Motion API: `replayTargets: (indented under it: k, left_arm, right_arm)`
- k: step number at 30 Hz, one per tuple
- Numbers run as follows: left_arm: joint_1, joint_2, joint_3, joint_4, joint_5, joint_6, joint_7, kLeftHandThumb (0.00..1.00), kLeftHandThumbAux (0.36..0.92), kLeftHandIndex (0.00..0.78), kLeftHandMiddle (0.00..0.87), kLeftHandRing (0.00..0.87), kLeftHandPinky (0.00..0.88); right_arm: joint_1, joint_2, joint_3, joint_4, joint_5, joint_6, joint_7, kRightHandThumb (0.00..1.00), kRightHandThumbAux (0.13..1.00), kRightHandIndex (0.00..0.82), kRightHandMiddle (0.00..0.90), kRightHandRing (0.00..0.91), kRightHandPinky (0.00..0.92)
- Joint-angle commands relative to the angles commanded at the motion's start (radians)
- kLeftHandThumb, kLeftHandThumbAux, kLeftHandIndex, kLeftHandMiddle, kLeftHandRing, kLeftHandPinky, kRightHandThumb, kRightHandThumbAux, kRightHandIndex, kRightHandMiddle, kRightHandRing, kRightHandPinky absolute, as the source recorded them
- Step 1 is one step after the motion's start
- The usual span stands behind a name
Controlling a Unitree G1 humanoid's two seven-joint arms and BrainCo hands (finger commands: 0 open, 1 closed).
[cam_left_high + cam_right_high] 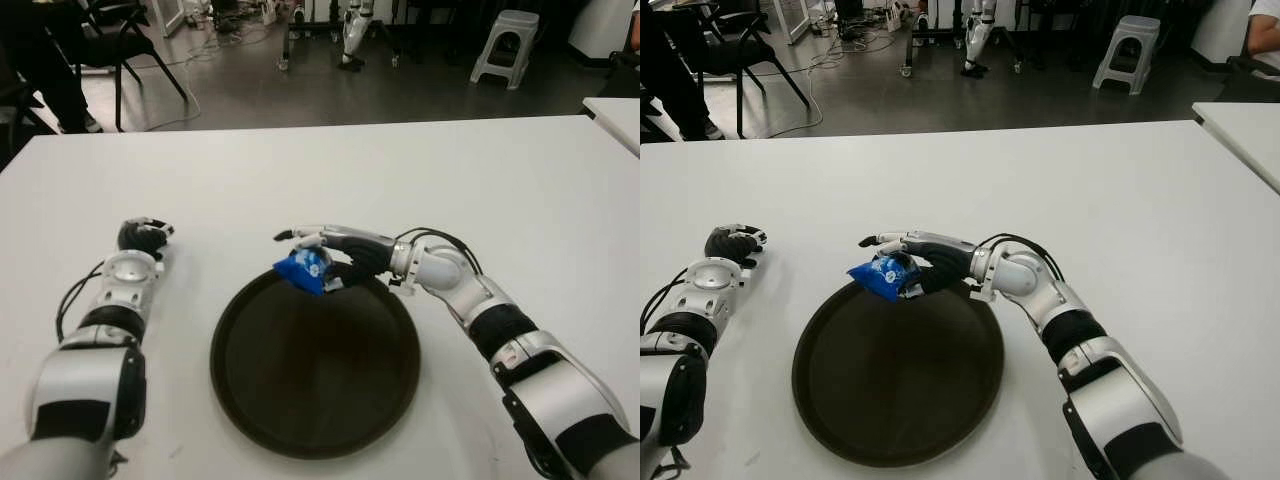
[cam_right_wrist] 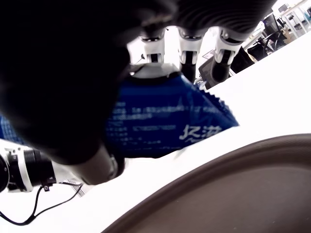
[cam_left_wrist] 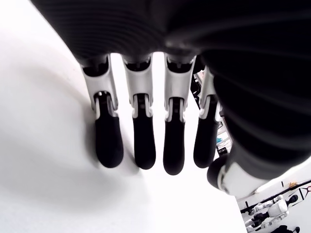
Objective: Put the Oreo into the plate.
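Observation:
A blue Oreo packet [image 1: 303, 269] is held in my right hand [image 1: 322, 256], just above the far rim of the round dark plate [image 1: 315, 420]. The right wrist view shows the same packet [image 2: 160, 116] pressed between thumb and fingers [image 2: 186, 54], with the plate's rim [image 2: 233, 160] directly below. The index finger sticks out straight to the left over the packet. My left hand [image 1: 140, 238] shows on the white table [image 1: 320, 170] to the left of the plate; its fingers [image 3: 141, 145] lie extended against the tabletop and hold nothing.
The white table reaches to the far edge, with a second white table [image 1: 615, 112] at the far right. Beyond are chairs [image 1: 120, 40], a white stool [image 1: 505, 45] and cables on the floor.

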Motion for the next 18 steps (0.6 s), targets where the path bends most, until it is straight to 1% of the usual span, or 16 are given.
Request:
replayTargets:
  k: [1,2,4,8,11,14,16,18]
  left_arm:
    - [0.0,0.0,-0.001,0.0,0.001,0.0,0.001,0.825,0.683,0.43,0.431,0.327,0.379]
    - [0.0,0.0,-0.003,0.0,0.003,0.001,0.001,0.826,0.682,0.434,0.429,0.323,0.373]
    - [0.0,0.0,-0.004,-0.001,0.004,0.001,0.001,0.826,0.682,0.434,0.429,0.323,0.363]
    - [0.002,0.001,-0.005,0.0,0.003,-0.003,-0.001,0.825,0.683,0.439,0.424,0.299,0.328]
    - [0.003,0.0,0.0,-0.001,-0.001,-0.006,-0.001,0.826,0.683,0.441,0.42,0.286,0.318]
    - [0.002,0.0,0.001,-0.001,-0.002,-0.006,0.002,0.826,0.683,0.445,0.417,0.278,0.313]
    - [0.002,0.0,0.001,-0.001,-0.002,-0.005,0.002,0.759,0.701,0.424,0.327,0.267,0.303]
    - [0.002,0.0,0.003,-0.001,-0.004,-0.004,0.0,0.725,0.71,0.414,0.296,0.275,0.313]
  right_arm:
    - [-0.001,0.002,-0.002,0.002,0.012,0.005,0.018,0.115,0.756,0.079,0.02,0.013,0.015]
    - [-0.001,0.005,-0.006,0.002,0.034,0.019,0.049,0.073,0.75,0.05,0.012,0.008,0.009]
    - [0.0,0.009,-0.011,0.0,0.058,0.036,0.084,0.037,0.732,0.025,0.006,0.004,0.004]
    - [-0.002,0.023,-0.026,0.0,0.119,0.082,0.165,0.009,0.693,0.006,0.001,0.0,0.001]
    - [-0.002,0.028,-0.035,-0.003,0.152,0.094,0.207,0.002,0.641,0.001,0.0,0.0,0.0]
    - [-0.001,0.03,-0.041,-0.005,0.162,0.094,0.22,0.0,0.618,0.0,0.0,0.0,0.0]
    - [-0.001,0.031,-0.044,-0.005,0.162,0.092,0.224,0.0,0.608,0.0,0.0,0.0,0.0]
    - [-0.002,0.032,-0.047,-0.003,0.165,0.092,0.231,0.0,0.6,0.0,0.0,0.0,0.0]
